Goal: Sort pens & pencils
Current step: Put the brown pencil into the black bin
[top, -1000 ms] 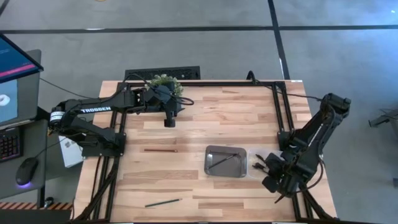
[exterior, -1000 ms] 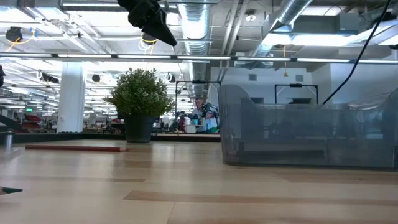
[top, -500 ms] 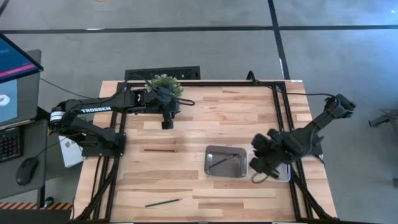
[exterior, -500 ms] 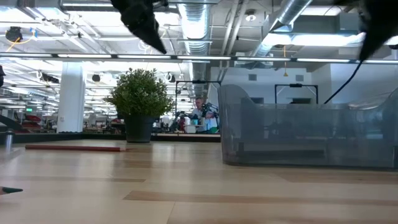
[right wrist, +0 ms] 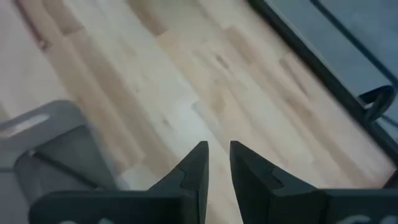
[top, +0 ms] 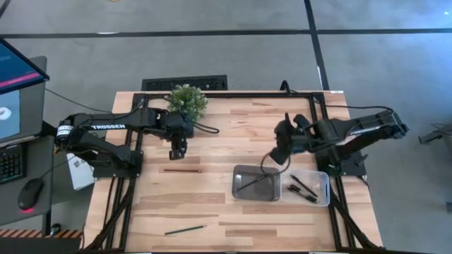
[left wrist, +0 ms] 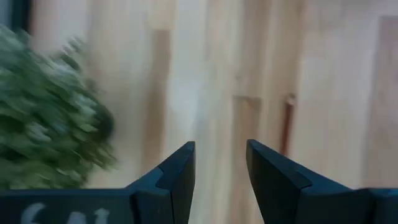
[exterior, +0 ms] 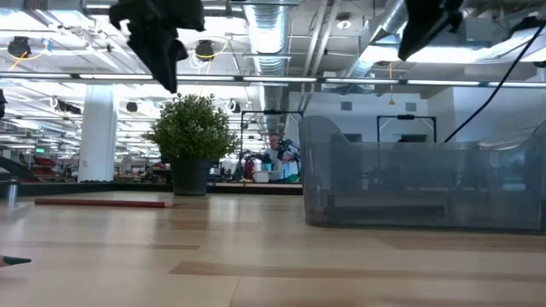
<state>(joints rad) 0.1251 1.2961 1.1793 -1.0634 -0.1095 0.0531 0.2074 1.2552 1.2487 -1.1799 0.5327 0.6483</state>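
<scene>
A reddish-brown pencil [top: 182, 170] lies flat on the table, and my left gripper [top: 176, 151] hangs above it, a little toward the far side, open and pointing down; the left wrist view shows the pencil [left wrist: 286, 124] beyond the fingertips. A green pencil [top: 185, 229] lies near the front edge. Another pencil [top: 252, 183] rests slanted in the metal tray [top: 240, 194]. Black pens [top: 304, 188] lie in the clear tray [top: 323, 199]. My right gripper [top: 277, 154] hovers above the table just beyond the metal tray, its fingers [right wrist: 198, 163] a narrow gap apart with nothing between them.
A small potted plant [top: 187, 100] stands at the far left, close behind my left arm. In the low view the grey tray [exterior: 418, 188] fills the right side and the reddish-brown pencil [exterior: 102, 203] lies at the left. Bare wood lies between the trays and the far edge.
My right gripper has risen from the clear tray and swung toward the table's far edge and left, past the metal tray, uncovering the pens. My left gripper has tipped down and come toward the near edge and left, closer to the reddish-brown pencil.
</scene>
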